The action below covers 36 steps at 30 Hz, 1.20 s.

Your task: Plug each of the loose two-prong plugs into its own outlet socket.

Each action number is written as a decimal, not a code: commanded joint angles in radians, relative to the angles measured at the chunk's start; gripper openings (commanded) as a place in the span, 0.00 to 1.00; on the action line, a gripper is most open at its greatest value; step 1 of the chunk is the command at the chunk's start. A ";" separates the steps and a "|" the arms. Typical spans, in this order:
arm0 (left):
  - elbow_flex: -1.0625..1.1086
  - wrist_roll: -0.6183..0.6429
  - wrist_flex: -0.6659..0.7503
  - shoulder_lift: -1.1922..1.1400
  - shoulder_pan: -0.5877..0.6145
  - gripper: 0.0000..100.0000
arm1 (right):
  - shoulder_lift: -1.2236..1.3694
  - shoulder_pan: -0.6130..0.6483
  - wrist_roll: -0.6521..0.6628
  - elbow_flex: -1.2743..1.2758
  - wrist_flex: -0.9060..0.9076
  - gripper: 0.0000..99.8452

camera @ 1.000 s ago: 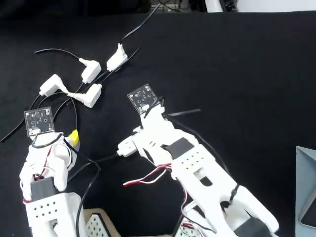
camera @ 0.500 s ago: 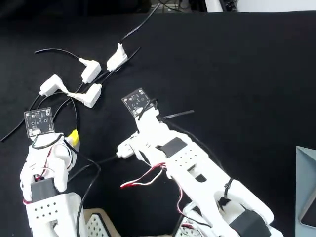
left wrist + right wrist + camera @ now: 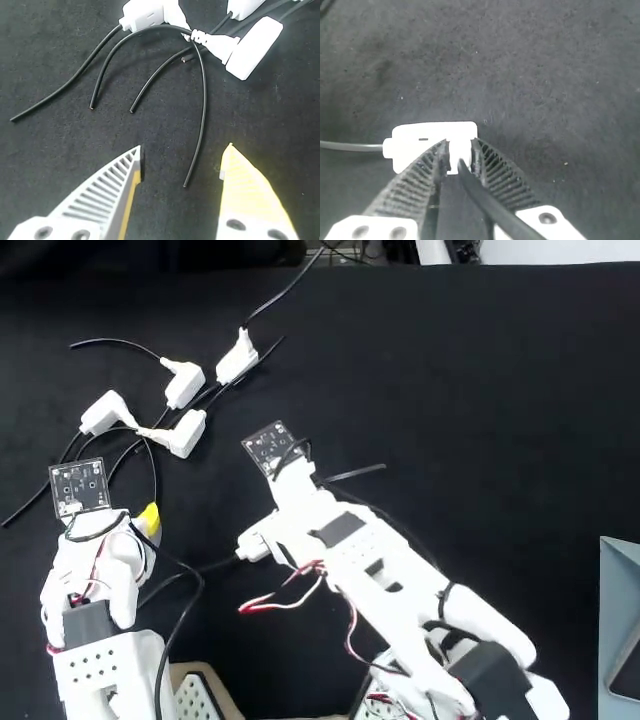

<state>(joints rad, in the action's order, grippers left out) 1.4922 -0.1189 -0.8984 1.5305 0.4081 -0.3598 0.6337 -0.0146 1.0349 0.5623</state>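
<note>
Black cloth (image 3: 500, 390) covers the table from edge to edge. The right gripper (image 3: 459, 150) is clamped on a white plug (image 3: 432, 142). Its two dark ribbed fingers (image 3: 415, 180) pinch the plug's near edge, and a black cable (image 3: 485, 200) crosses in front of them. An outlet socket lies flat on the cloth, with its cord (image 3: 350, 146) leaving sideways. From above, that socket pokes out beside the right arm (image 3: 380, 570) near the table's middle.

The left gripper (image 3: 184, 149) hangs open, one finger white and one yellow, over loose black cord ends (image 3: 200, 110). Past these lie white connector pieces (image 3: 250, 47). The high view counts four of them, clustered toward the far left with cords tangled among them. They are near the left arm (image 3: 95, 580) and well apart from the held plug.

A broad stretch of cloth runs rightward from the right arm to a grey object (image 3: 620, 620) at the table's right edge.
</note>
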 commanded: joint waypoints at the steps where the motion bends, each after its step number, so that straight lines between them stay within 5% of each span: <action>1: -0.005 0.005 -0.002 0.008 0.004 0.26 | 0.079 0.014 0.000 -0.041 -0.015 0.01; 11: 0.004 0.005 0.000 0.008 -0.002 0.26 | 0.041 0.041 0.025 -0.045 0.020 0.03; 19: 0.005 -0.035 0.000 0.008 0.002 0.26 | -0.288 0.084 0.020 -0.179 0.414 0.27; 23: 0.015 -0.037 0.000 0.008 -0.004 0.26 | -0.456 0.084 0.020 -0.188 0.493 0.21; 28: -0.002 -0.037 -0.003 0.006 -0.005 0.26 | -0.642 0.069 0.021 -0.150 0.606 0.01; 31: -0.074 -0.091 -0.069 0.000 -0.016 0.26 | -0.768 0.003 0.026 -0.077 0.666 0.02; 36: -0.222 -0.181 -0.261 -0.002 -0.223 0.26 | -0.952 -0.169 0.037 0.024 0.663 0.01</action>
<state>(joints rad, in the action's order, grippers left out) 1.4154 -0.2325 -1.0349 1.5305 0.3376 -1.1868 0.5861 0.0054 1.0334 1.2129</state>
